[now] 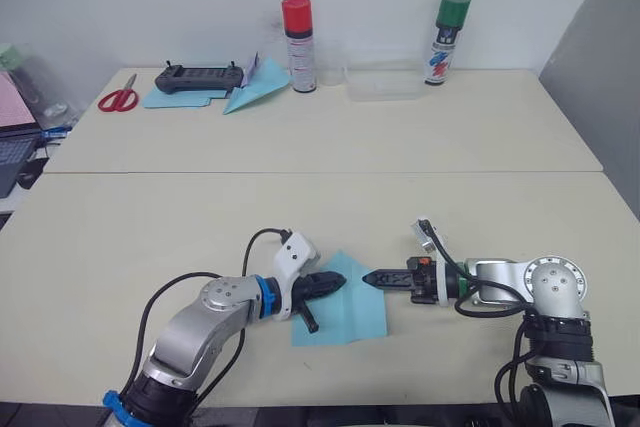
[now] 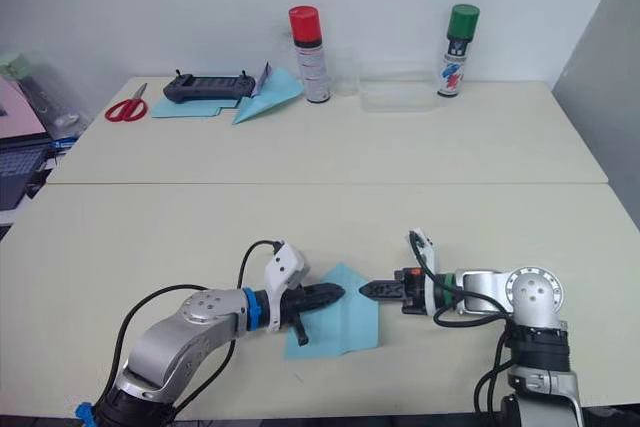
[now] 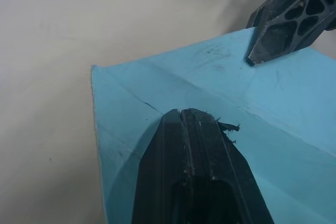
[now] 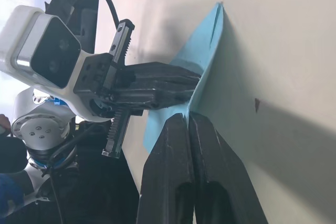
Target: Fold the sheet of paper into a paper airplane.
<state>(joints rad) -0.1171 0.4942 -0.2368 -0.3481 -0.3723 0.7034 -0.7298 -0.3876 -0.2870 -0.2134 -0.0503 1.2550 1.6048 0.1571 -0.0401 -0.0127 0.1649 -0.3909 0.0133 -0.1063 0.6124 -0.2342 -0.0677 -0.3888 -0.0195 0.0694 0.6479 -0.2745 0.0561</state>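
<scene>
The sheet of paper lies partly folded on the near table, an edge standing up, light blue, with fold creases across it. My left gripper is shut, and its tip rests on the sheet's upper left part. From the right, my right gripper is also shut, its tip touching the sheet near the upper right edge. The two tips point at each other a short gap apart. In the right wrist view the shut right gripper meets the paper's edge, with the left gripper just beyond.
On the far table stand a red-capped spray can and a green-capped spray can beside a clear tray. Red scissors, a black controller on a blue sheet and a blue paper dart lie at back left.
</scene>
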